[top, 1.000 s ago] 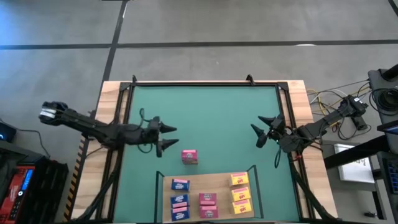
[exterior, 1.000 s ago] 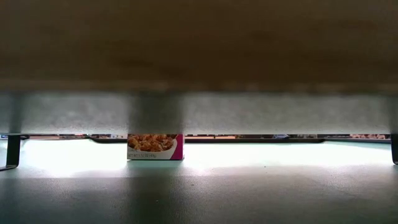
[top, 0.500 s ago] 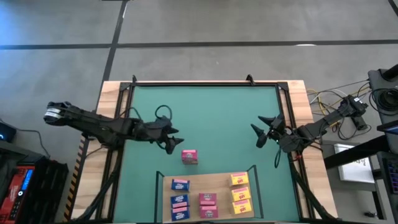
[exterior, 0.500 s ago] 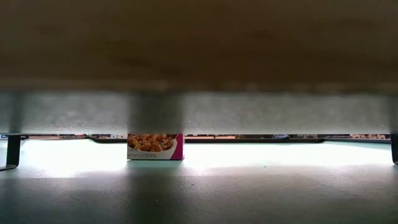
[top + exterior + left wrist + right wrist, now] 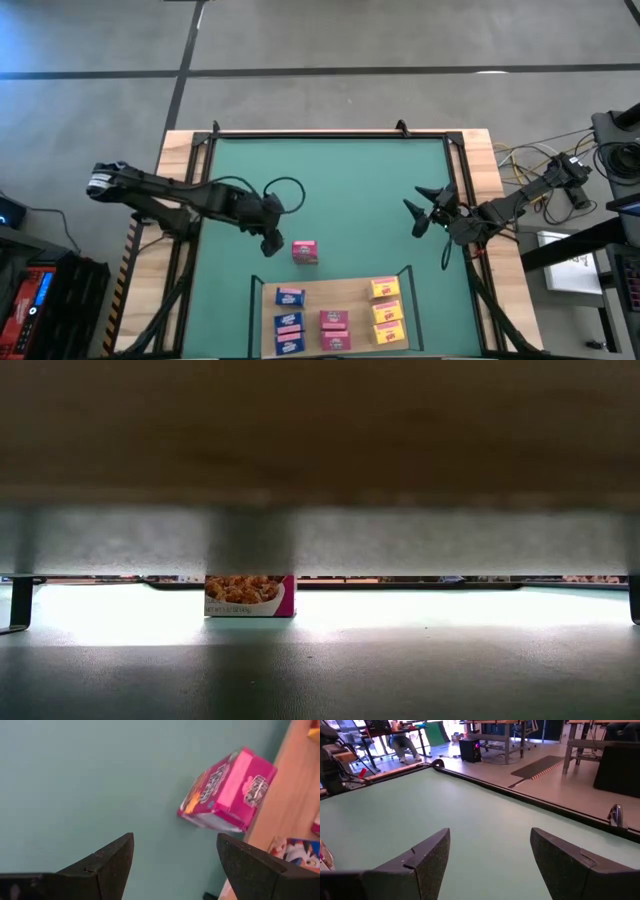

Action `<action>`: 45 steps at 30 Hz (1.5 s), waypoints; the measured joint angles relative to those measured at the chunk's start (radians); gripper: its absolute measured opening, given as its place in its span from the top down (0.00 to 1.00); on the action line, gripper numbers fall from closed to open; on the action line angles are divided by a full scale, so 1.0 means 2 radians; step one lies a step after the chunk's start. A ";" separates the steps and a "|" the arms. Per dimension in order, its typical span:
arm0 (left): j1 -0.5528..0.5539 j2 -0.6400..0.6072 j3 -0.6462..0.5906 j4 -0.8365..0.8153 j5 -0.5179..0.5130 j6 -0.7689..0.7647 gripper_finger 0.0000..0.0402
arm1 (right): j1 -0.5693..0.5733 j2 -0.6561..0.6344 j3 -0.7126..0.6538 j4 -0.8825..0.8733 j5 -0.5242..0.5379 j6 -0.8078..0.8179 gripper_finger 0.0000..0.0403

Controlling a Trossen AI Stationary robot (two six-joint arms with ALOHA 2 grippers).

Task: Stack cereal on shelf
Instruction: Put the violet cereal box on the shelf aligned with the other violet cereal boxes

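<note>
A green mat (image 5: 330, 190) covers most of the table, and the shelf (image 5: 350, 300), a light wooden board with dark corner posts, sits at the mat's near edge, where both arms can reach it. Eight cereal boxes lie on it in colour groups: blue (image 5: 289, 320) toward the left end, pink (image 5: 334, 329) in the middle, yellow (image 5: 386, 309) toward the right end, which suggests sorting by colour with one pink place unfilled. The left gripper (image 5: 270, 240) is coming down, still well above the mat, with its fingers apart and nothing between them, short of the last pink box (image 5: 305, 251) and not yet lined up for a grab. That box stands alone on the mat just beyond the shelf's far edge, ahead of the open fingers and off to one side. The right gripper (image 5: 422, 212) waits near the mat's right edge, fingers spread and empty.
</note>
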 joint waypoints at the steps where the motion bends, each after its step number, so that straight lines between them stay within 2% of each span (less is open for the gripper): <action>1: 0.000 -0.003 -0.004 0.006 0.000 0.002 0.33 | 0.000 0.000 0.000 0.000 0.000 0.000 0.34; 6: -0.003 -0.013 -0.013 0.035 0.008 0.051 0.33 | 0.000 0.000 0.000 0.000 0.000 0.000 0.34; 11: -0.005 0.004 -0.014 0.068 0.100 0.155 0.33 | 0.000 0.000 0.000 0.000 0.000 0.000 0.34; 15: -0.006 0.021 -0.014 0.090 0.109 0.243 0.33 | 0.000 0.000 0.000 0.000 0.000 0.000 0.34; 18: -0.006 0.027 -0.014 0.118 0.113 0.278 0.33 | 0.000 0.000 0.000 0.000 0.000 0.000 0.34; 30: -0.006 0.055 -0.014 0.191 0.108 0.311 0.31 | 0.000 0.000 0.000 0.000 0.000 0.000 0.34; 34: -0.006 0.061 -0.014 0.195 0.089 0.296 0.23 | 0.000 0.000 0.000 0.000 0.000 0.000 0.34; 40: -0.009 0.067 -0.014 0.199 0.081 0.297 0.03 | 0.000 0.000 0.000 0.000 0.000 0.000 0.34; 45: -0.009 0.075 -0.014 0.200 0.081 0.291 0.05 | 0.000 0.000 0.000 0.000 0.000 0.000 0.34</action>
